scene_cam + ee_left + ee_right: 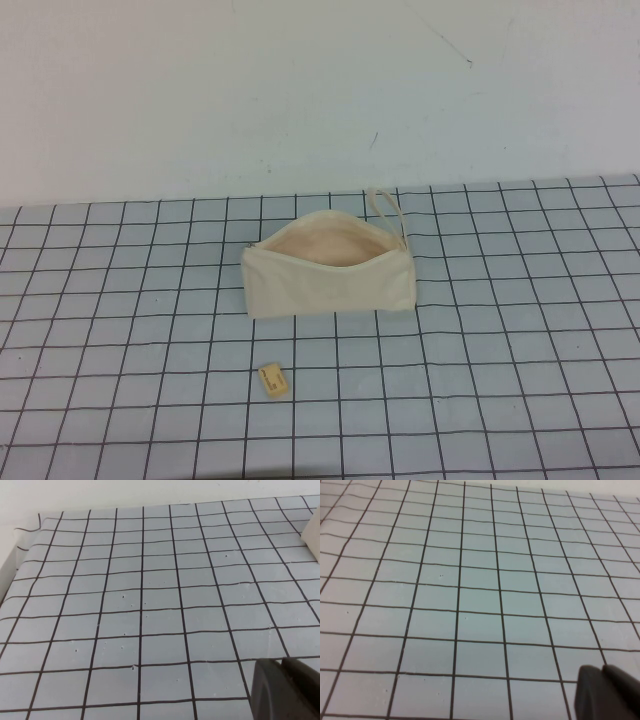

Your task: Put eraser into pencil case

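The cream pencil case (330, 268) stands near the middle of the grid mat, its zip open and its peach lining showing, with a loop strap (388, 205) at its far right end. The tan-yellow eraser (272, 379) lies flat on the mat in front of the case, slightly to its left, about two squares nearer me. Neither arm shows in the high view. My left gripper (281, 662) hovers over bare mat, fingers together and empty; a corner of the case (314, 537) shows at that view's edge. My right gripper (602, 670) is also shut and empty over bare mat.
The grey grid mat (500, 380) covers the table up to a white wall (300, 90) at the back. The mat's left edge (15, 555) shows in the left wrist view.
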Robot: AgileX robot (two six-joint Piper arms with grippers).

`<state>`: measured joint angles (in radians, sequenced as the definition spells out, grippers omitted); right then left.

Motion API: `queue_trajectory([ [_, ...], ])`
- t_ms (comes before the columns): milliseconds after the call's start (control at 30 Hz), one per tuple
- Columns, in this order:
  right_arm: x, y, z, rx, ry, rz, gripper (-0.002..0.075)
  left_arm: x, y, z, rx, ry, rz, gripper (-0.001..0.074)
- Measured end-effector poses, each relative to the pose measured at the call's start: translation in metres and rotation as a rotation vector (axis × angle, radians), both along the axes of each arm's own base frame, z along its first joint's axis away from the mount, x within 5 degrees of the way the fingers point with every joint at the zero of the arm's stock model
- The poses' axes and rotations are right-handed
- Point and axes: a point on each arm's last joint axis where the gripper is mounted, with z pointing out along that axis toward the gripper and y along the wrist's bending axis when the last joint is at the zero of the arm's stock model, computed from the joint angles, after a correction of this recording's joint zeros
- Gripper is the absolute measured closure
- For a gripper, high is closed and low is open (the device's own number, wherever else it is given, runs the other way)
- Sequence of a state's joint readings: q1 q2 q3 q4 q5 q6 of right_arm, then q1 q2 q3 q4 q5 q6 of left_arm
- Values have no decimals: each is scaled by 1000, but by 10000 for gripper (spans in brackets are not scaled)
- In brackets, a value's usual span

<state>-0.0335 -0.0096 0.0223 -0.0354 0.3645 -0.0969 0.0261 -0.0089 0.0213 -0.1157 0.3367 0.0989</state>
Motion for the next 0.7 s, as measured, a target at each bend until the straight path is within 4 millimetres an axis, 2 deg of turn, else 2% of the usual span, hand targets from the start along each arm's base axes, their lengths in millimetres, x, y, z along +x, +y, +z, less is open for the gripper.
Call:
queue_trajectory([
  [333,0,0,0,0,0,0,727,1,0,3,-4,-45,5,736],
  [500,0,0,0,0,0,0,727,4,3,28,-2,-330,36,736],
  [700,0,0,0,0,0,0,727,-2,6,58,3,-663,72,736],
])
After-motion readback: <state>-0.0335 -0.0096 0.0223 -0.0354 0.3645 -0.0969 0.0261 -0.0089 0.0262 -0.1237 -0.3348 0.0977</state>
